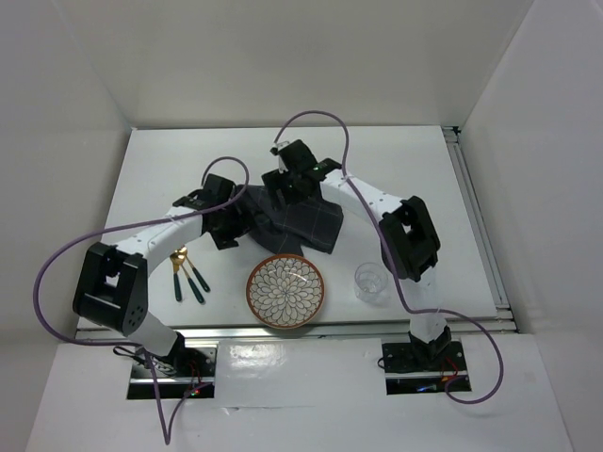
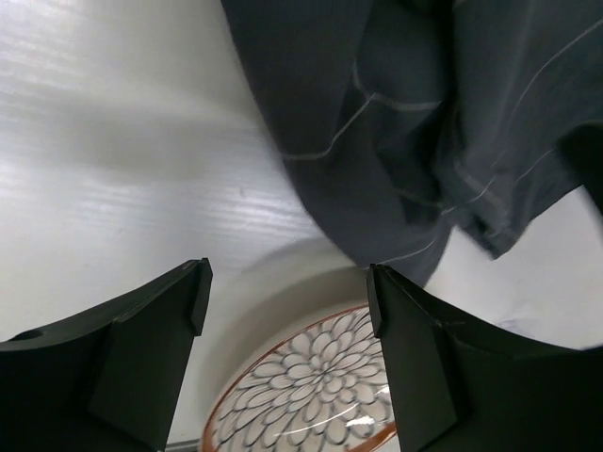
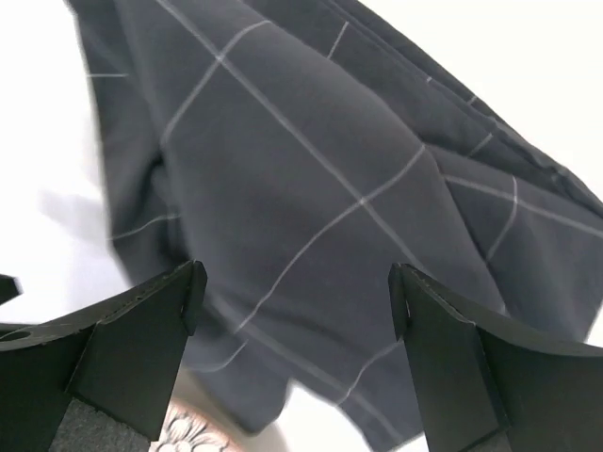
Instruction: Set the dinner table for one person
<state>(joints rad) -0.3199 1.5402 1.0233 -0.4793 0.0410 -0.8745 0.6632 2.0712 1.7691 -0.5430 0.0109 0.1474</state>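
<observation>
Seen from above, the large flat white rectangular worktop [image 1: 415, 169] that serves as the dinner table fills the middle of a white-walled enclosure, with two black-and-white robot arms bolted at its near edge. The left arm [image 1: 151, 234] and the right arm [image 1: 377, 200] both reach inward to a crumpled dark grey cloth with thin pale checks [image 1: 316, 226], which lies at the centre of the worktop. The left jaws stand spread at the cloth's left edge, low over the worktop, with nothing between them; the right jaws, also spread wide, hang over the far part of the cloth and pinch nothing. On the near side of the cloth sits a round plate with a brown rim and a white-and-dark petal pattern [image 1: 285, 291]; the cloth's near corner comes right up to its far rim, though whether the two touch I cannot tell. A small clear glass tumbler [image 1: 371, 282] stands upright to the plate's right. To the plate's left lie a gold spoon [image 1: 177, 256] and two dark-handled utensils [image 1: 193, 281], side by side
</observation>
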